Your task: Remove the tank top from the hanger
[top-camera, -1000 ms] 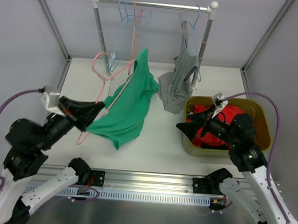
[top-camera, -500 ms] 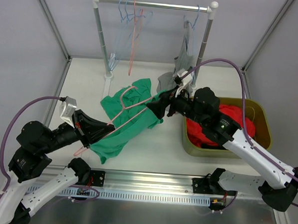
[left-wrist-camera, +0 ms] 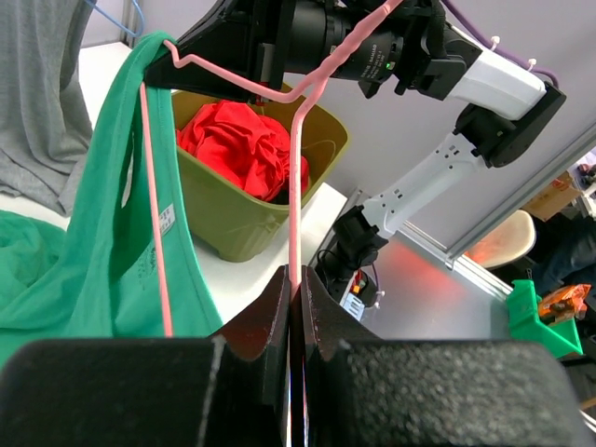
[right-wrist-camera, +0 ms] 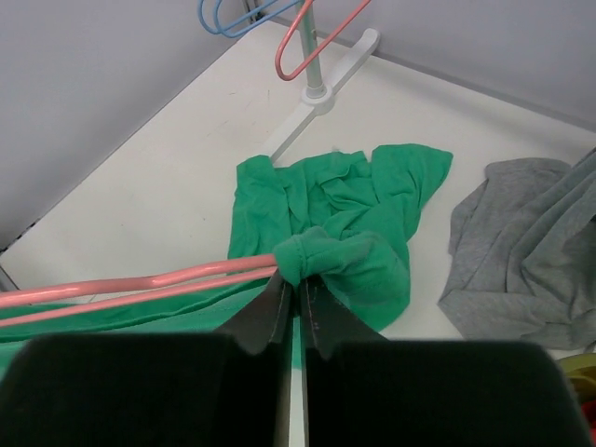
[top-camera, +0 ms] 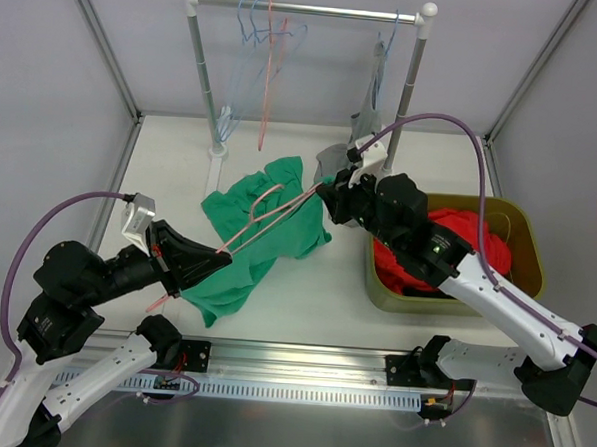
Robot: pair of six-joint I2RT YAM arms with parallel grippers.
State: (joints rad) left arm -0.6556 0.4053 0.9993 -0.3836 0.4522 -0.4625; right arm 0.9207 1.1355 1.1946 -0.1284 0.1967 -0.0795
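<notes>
Right gripper (top-camera: 326, 194): jaws pinched tight on a bunched fold of the green tank top (top-camera: 263, 227) at its upper right corner. In the right wrist view the fingers meet on the fabric right where the pink hanger (right-wrist-camera: 140, 284) runs into it.

Left gripper (top-camera: 220, 256): clamped on the hanger wire at the near end. The left wrist view shows the wire coming straight out from between the closed fingers.

The hanger spans between the two grippers on a diagonal, and one strap is looped over its far shoulder. The rest of the tank top sags onto the table (top-camera: 161, 166), mid-table and left of centre.

Edges and room:
- The olive bin (top-camera: 523, 230), holding a red garment (top-camera: 458, 242), sits just right of the right gripper.
- A grey garment (top-camera: 334, 163) lies just behind the right gripper, near the right post of the rack (top-camera: 310, 9).
- Bare table lies to the left of the top and along the front edge.

Change since half a second ago: the right gripper has shifted a little back toward the rack, and the cloth has drawn tauter along the hanger. A second ago that arm was over the bin, and the top hung draped from a raised hanger.
</notes>
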